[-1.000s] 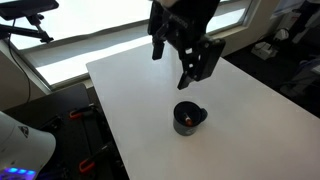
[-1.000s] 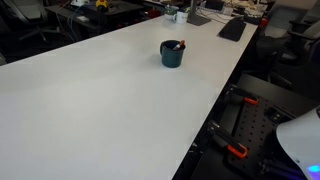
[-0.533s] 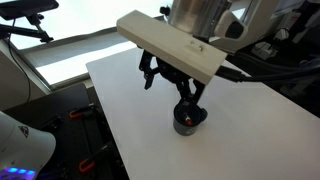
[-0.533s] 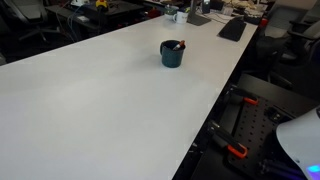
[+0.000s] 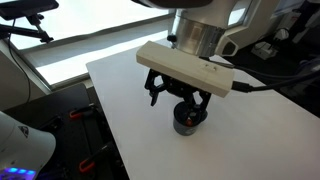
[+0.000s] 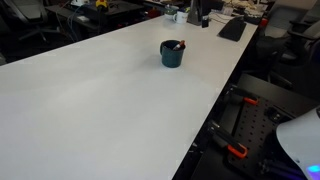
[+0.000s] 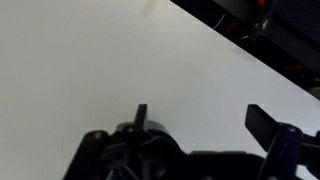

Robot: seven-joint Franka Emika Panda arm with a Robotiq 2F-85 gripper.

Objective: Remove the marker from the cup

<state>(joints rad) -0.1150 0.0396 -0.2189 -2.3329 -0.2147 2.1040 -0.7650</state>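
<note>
Wrist view shows the robot's black two-fingered gripper (image 7: 200, 114) with its jaws spread wide and nothing between them. The bare white rectangular tabletop (image 7: 90, 60) lies beneath, and the small dark round mug (image 5: 188, 122) is mostly hidden behind one finger in that view. In an exterior view the gripper (image 5: 181, 100) hangs above the mug, though how far above cannot be told from that angle. In an exterior view the mug (image 6: 172, 54) stands on the table with the short orange-red marker (image 6: 181, 44) inside it, its end poking just over the mug's rim. The step in hand looks like the approach. It would go best by centring the fingers over that exposed end and narrowing the opening enough to pass inside the mug's mouth. The gripper should then descend straight, close gently with one finger on each side of the marker, and lift vertically so the mug neither tips nor drags. By count: one dark mug, one marker, one gripper with two fingers, one table.
</note>
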